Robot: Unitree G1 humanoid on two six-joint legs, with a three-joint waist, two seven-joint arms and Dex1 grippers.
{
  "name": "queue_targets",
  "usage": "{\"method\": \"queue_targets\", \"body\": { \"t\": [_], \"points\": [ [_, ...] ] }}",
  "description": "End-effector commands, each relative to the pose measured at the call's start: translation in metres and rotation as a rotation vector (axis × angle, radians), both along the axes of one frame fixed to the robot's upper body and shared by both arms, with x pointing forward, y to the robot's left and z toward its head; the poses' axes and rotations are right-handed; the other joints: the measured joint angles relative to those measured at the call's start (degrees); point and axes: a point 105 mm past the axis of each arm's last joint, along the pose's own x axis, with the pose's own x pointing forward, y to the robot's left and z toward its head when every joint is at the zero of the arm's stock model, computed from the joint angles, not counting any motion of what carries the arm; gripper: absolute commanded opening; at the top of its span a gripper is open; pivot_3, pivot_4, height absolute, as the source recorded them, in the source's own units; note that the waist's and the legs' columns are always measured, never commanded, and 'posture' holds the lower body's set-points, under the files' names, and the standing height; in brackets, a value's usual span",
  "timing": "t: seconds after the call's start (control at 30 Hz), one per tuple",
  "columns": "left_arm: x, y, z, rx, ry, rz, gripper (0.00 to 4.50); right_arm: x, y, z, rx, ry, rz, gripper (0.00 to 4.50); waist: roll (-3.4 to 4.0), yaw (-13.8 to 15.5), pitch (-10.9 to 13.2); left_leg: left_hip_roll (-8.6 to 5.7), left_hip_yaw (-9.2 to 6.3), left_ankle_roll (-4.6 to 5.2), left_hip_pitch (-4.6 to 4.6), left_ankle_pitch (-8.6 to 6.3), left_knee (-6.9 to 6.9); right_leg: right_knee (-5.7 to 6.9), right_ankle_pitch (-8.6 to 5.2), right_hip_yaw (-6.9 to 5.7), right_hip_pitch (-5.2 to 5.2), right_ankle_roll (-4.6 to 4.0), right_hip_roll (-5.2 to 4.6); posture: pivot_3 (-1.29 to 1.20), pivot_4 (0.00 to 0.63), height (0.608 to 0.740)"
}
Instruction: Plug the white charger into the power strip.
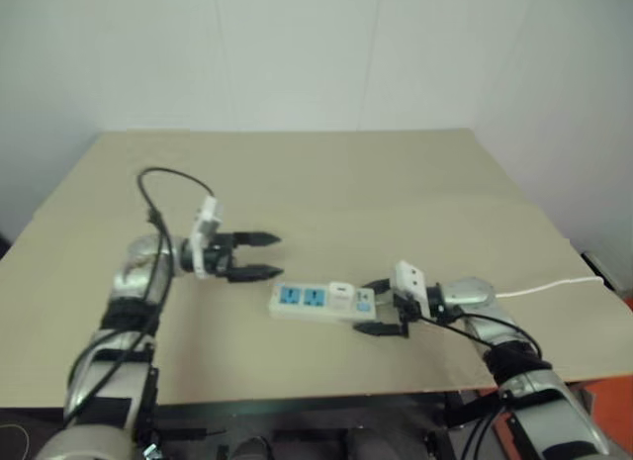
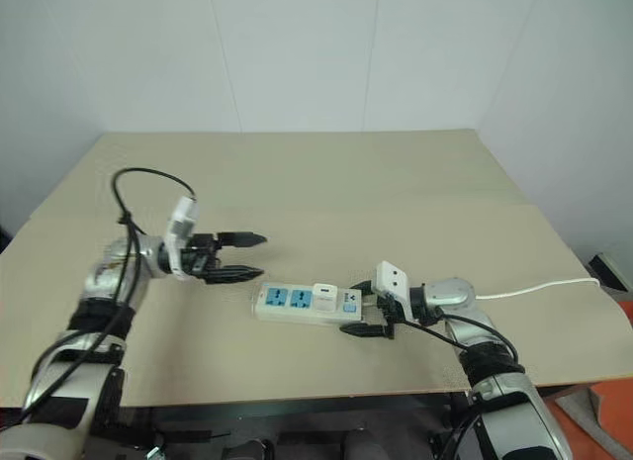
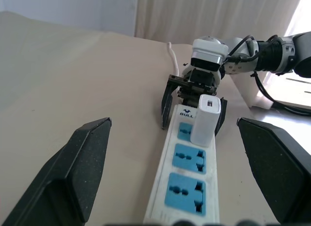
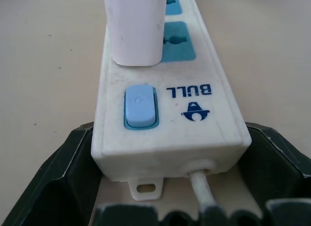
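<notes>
My right gripper [image 1: 381, 307] straddles the power strip's [image 1: 321, 302] switch end, fingers spread; white charger [image 1: 340, 291] plugged; left gripper [image 1: 255, 256] open.

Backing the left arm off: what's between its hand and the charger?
Two free blue sockets of the power strip, seen from the left wrist, before the white charger.

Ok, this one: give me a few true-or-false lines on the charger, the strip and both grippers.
1. The white charger stands plugged into the power strip. True.
2. The left gripper holds the charger. False: it is open and apart from the strip.
3. The right gripper straddles the strip's switch end. True.
4. All three blue sockets are free. False: the charger fills the one nearest the switch.
5. The strip lies on the table. True.
</notes>
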Motion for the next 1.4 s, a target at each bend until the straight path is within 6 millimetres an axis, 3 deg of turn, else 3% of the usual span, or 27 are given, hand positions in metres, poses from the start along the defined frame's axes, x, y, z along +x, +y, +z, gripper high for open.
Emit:
{"method": "queue_targets", "body": {
  "t": [0.03,0.13,0.33,0.6,0.9,1.13,1.4],
  "points": [
    [-0.007,0.013,0.006,0.024,-0.021,0.005,4.50,-0.006,-0.016,0.026,0.020,-0.076,0.009,4.46,0.03,0.6,0.1,-0.01,0.00,0.00,-0.07,0.00,0.01,-0.02,0.00,-0.01,-0.04,0.00,-0.02,0.00,0.150,0.740],
    [-0.015,0.032,0.000,0.083,-0.003,0.039,4.50,-0.022,-0.037,0.046,0.034,-0.127,-0.003,4.46,0.05,1.4,0.5,-0.01,0.02,-0.01,-0.17,-0.01,0.00,-0.06,-0.01,-0.02,-0.13,0.02,-0.04,0.00,0.150,0.740],
    [-0.034,0.072,-0.010,0.161,0.043,0.129,4.50,-0.068,-0.100,0.077,-0.069,-0.192,-0.056,4.46,0.12,2.3,0.7,0.00,0.06,-0.01,-0.24,-0.01,0.01,-0.07,-0.05,-0.05,-0.21,-0.01,-0.10,0.00,0.150,0.740],
    [-0.046,0.075,-0.016,0.206,0.082,0.115,4.50,-0.085,-0.137,0.111,-0.144,-0.239,-0.177,4.46,0.12,2.5,0.7,0.07,0.20,-0.02,-0.13,0.00,0.08,-0.04,-0.17,-0.04,-0.17,-0.38,-0.15,0.00,0.150,0.740],
    [-0.034,0.065,-0.009,0.202,0.125,0.098,4.50,-0.079,-0.139,0.127,-0.129,-0.280,-0.251,4.46,0.11,2.5,0.7,0.05,0.28,-0.01,-0.23,0.00,0.08,-0.06,-0.03,-0.05,-0.21,-0.06,-0.18,0.00,0.150,0.740],
    [-0.025,0.064,-0.006,0.232,0.152,0.088,4.50,-0.081,-0.126,0.121,-0.107,-0.282,-0.257,4.46,0.11,2.5,0.7,0.05,0.28,-0.01,-0.22,0.00,0.08,-0.06,-0.02,-0.04,-0.22,-0.04,-0.17,0.00,0.150,0.740],
    [-0.017,0.063,-0.005,0.241,0.162,0.081,4.50,-0.088,-0.123,0.120,-0.106,-0.290,-0.295,4.46,0.10,2.7,0.8,0.03,0.27,-0.01,-0.32,0.00,0.16,-0.06,-0.01,-0.04,-0.23,-0.01,-0.18,0.00,0.150,0.740]
  ]
}}
